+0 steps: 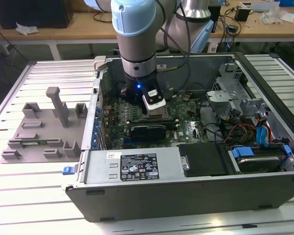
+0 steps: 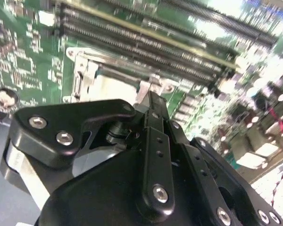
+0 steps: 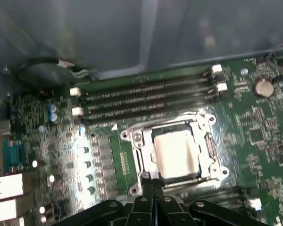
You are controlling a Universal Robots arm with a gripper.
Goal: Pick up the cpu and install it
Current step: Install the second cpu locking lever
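Fingers [image 3: 153, 190] pressed together, holding nothing, poised just beside the cpu [image 3: 176, 154] seated in its socket [image 3: 140, 160].

A robotics lab or workshop: opened computer case [image 1: 186, 161] on slatted aluminium table [image 1: 34, 196], cluttered workbenches [image 1: 63, 32] behind.

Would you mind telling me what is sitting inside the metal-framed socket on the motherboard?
The cpu lies flat inside the socket, its pale top showing. Whatever is beneath the chip is covered. The claw hangs at the socket's edge.
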